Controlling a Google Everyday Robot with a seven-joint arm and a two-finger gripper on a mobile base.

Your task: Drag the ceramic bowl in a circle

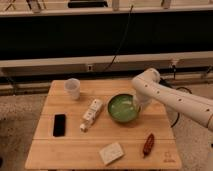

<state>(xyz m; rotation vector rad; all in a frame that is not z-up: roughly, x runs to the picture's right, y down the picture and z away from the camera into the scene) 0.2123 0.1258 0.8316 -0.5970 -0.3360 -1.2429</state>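
Observation:
The green ceramic bowl [122, 108] sits on the wooden table [70, 150], right of centre. The white arm reaches in from the right and bends down over the bowl. My gripper [136, 106] is at the bowl's right rim, down at or inside the rim. The arm's wrist hides part of the rim there.
A small white cup [73, 88] stands at the back left. A white bottle-like object [90, 114] lies left of the bowl. A black phone [59, 125] lies at the left, a pale flat packet [111, 152] at the front, a reddish-brown object [148, 144] at the front right.

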